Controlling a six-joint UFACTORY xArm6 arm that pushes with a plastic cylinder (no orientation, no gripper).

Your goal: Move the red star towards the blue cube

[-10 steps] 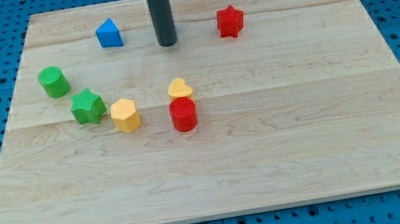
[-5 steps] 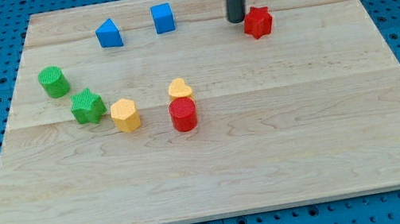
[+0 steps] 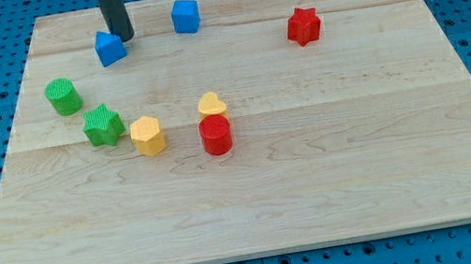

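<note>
The red star [image 3: 303, 25] lies near the view's top right of the wooden board [image 3: 335, 163]. The blue cube [image 3: 185, 16] sits near the top, left of centre, well apart from the star. My tip [image 3: 120, 37] is at the view's top left, touching the upper right side of the blue triangular block [image 3: 110, 49]. It is far left of the red star and left of the blue cube.
A green cylinder [image 3: 63, 96] and a green star [image 3: 103, 125] lie at the left. A yellow hexagon [image 3: 147, 135], a yellow heart [image 3: 211, 106] and a red cylinder [image 3: 215, 135] cluster near the middle. Blue pegboard surrounds the board.
My tip has swung from beside the red star to the far left. The blue triangular block has shifted left and down a little. The blue cube has moved slightly up and left.
</note>
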